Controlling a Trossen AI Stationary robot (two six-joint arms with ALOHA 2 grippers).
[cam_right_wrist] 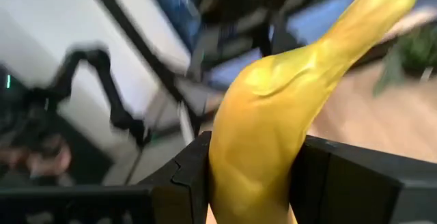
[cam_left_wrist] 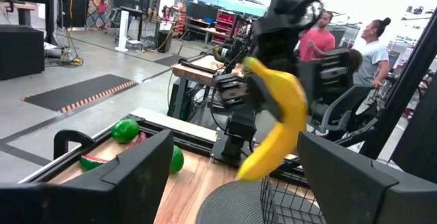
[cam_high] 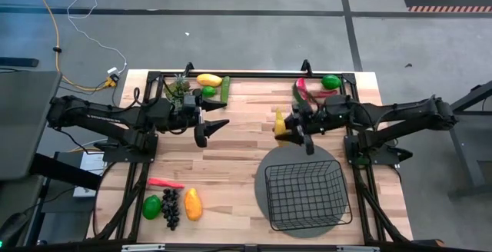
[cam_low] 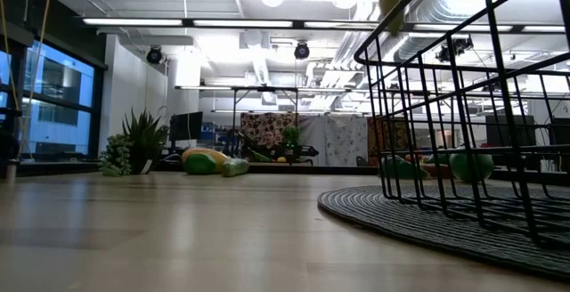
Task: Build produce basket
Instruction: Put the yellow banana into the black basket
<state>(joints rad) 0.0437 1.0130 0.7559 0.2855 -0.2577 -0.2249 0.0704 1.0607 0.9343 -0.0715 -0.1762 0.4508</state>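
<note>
Seen from above, the left gripper [cam_high: 217, 124] waited with jaws released over the wooden surface [cam_high: 231, 167], while the right gripper [cam_high: 286, 126] held jaws clenched on the yellow banana [cam_high: 279, 121], its long axis crossing them, just short of the black wire basket [cam_high: 306, 193].

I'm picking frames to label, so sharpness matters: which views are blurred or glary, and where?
Right wrist view: the banana is fairly sharp but the background is smeared. Low view: ceiling lights glare, and the near basket wires look soft. High view: evenly lit and sharp.
</note>
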